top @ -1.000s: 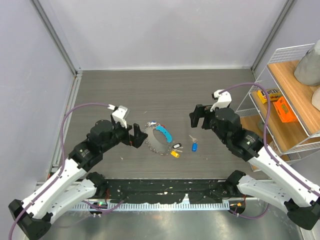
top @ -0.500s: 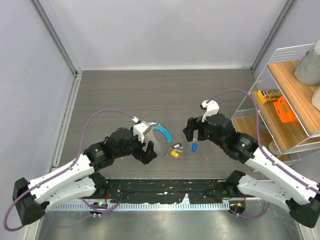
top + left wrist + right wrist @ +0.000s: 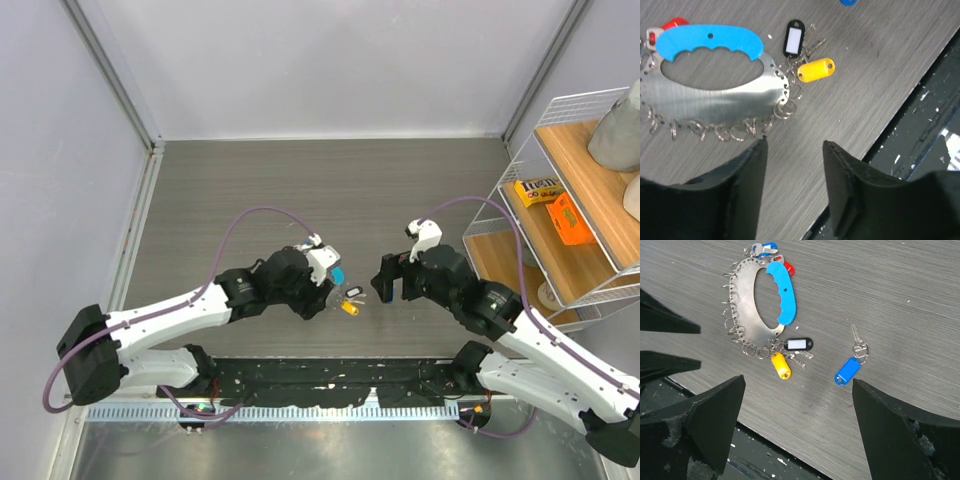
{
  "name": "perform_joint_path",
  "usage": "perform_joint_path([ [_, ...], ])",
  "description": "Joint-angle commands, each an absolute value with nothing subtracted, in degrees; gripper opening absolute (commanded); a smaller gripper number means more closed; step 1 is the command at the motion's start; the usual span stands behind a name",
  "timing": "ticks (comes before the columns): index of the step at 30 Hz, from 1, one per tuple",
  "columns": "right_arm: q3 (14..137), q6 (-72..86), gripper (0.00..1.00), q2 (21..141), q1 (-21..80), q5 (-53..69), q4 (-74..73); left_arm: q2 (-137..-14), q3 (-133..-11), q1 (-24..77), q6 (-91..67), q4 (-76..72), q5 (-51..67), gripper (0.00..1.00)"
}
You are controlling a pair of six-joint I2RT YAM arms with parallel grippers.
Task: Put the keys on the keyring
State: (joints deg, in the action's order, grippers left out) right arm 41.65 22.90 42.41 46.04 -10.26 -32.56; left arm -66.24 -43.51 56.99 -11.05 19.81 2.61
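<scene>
The keyring [image 3: 745, 305] is a flat silver oval plate with small rings round its edge and a light-blue band [image 3: 781, 292]; it lies on the grey table. In the left wrist view the plate [image 3: 715, 100] lies just beyond my fingertips. A yellow-tagged key [image 3: 780, 365] and a white-tagged key [image 3: 799, 344] lie at its near end. A red tag [image 3: 788, 267] and a blue key [image 3: 765, 248] sit at its far end. A blue-tagged key [image 3: 848, 371] lies apart, to the right. My left gripper [image 3: 794, 145] is open and empty, low over the ring's edge. My right gripper [image 3: 799, 382] is wide open and empty above the keys.
A wire shelf [image 3: 520, 215] with an orange box [image 3: 563, 218] and a yellow packet [image 3: 537, 189] stands at the right. A black rail [image 3: 330, 378] runs along the table's near edge. The left gripper's fingers [image 3: 670, 322] show at the left of the right wrist view.
Both arms have reached in toward the middle. My left gripper has moved right, over the keyring. My right gripper has moved left and nearer, over the blue-tagged key.
</scene>
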Motion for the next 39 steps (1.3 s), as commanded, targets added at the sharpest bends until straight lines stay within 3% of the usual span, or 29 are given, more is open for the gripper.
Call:
perform_joint_path([
  [1,40.87,24.17,0.95,39.91,46.32,-7.91,-31.82,-70.13,-47.63,57.22,-6.51,16.44,2.37,0.5],
  [5,40.43,24.08,0.95,39.11,46.32,-7.82,-32.43,-73.82,-49.04,57.22,-4.93,15.21,4.3,0.44],
  [19,39.81,23.64,0.95,37.44,46.41,-6.68,-32.34,-82.17,-51.06,56.78,-1.93,15.29,4.75,0.41],
  [29,39.29,23.73,0.95,36.83,46.41,-5.19,-31.82,-82.62,-49.66,54.05,-0.97,14.85,4.05,0.51],
  [39,39.02,23.99,0.95,37.97,46.32,-4.22,-30.15,-84.37,-48.69,53.44,-0.53,16.17,3.95,0.52],
])
